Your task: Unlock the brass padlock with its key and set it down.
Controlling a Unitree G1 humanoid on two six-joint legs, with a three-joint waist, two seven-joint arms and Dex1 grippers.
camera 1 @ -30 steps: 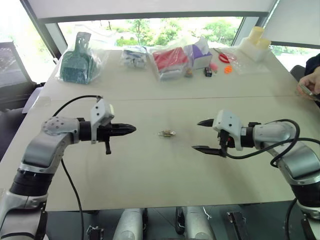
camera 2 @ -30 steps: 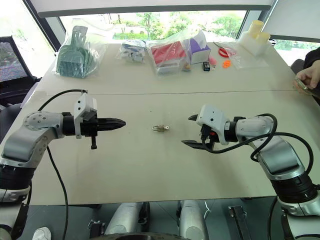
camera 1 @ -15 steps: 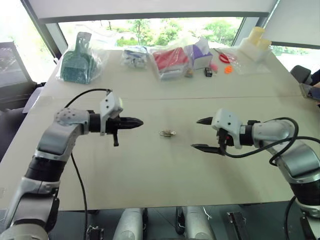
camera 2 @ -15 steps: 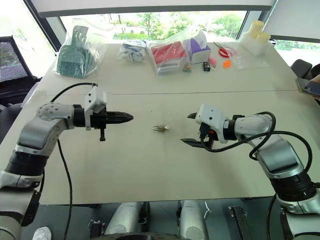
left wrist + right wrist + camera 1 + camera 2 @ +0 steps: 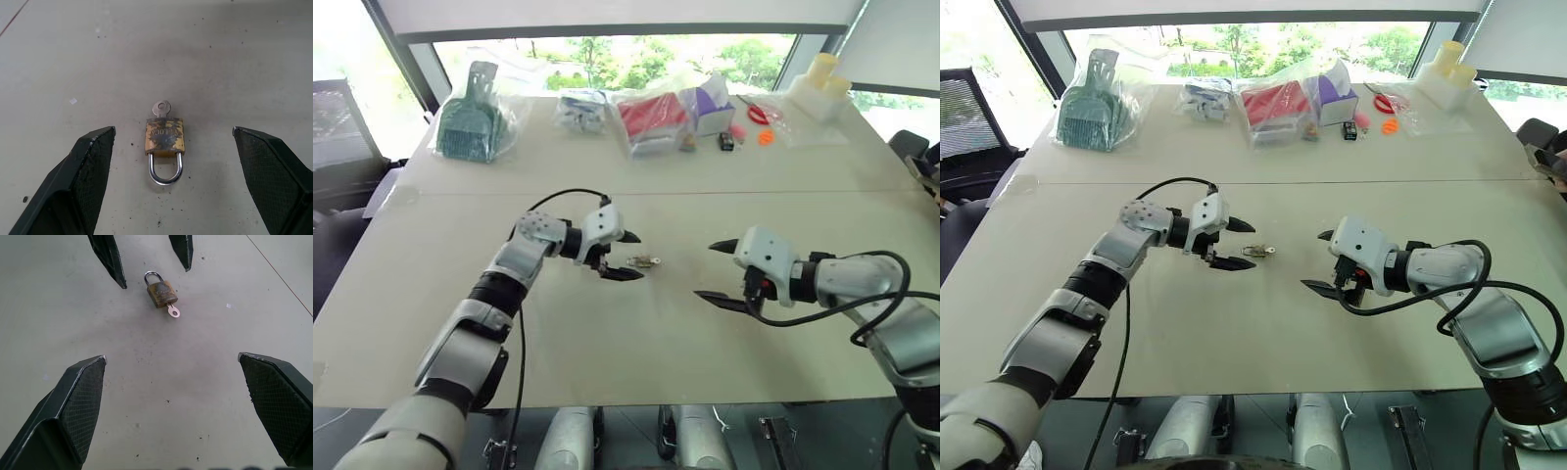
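The brass padlock (image 5: 165,138) lies flat on the pale surface (image 5: 636,343), near its centre. The silver shackle (image 5: 165,171) is seated in the body. The key (image 5: 161,107) is inserted in the end opposite the shackle, with its round bow protruding. The body is worn and stained; embossed lettering runs across its face but cannot be read with confidence.

Left tool (image 5: 628,257): fingers spread wide apart, gripping nothing. It stands just beside the padlock, at 9 o'clock from it in the head views, not touching. In the left wrist view the padlock lies between the two fingertips (image 5: 100,139), with the shackle toward the tool.

Right tool (image 5: 720,271): fingers also spread wide, gripping nothing. It stands well apart from the padlock, at 3 o'clock from it. In the right wrist view the key end of the padlock faces this tool.

Along the far edge of the surface, at 12 o'clock from the padlock, lie bagged items: a green dustpan in a clear bag (image 5: 468,125), a bag of red material (image 5: 651,116), a purple and white box (image 5: 713,104), red-handled scissors (image 5: 756,113) and a white container (image 5: 822,83). No writing on these is legible.
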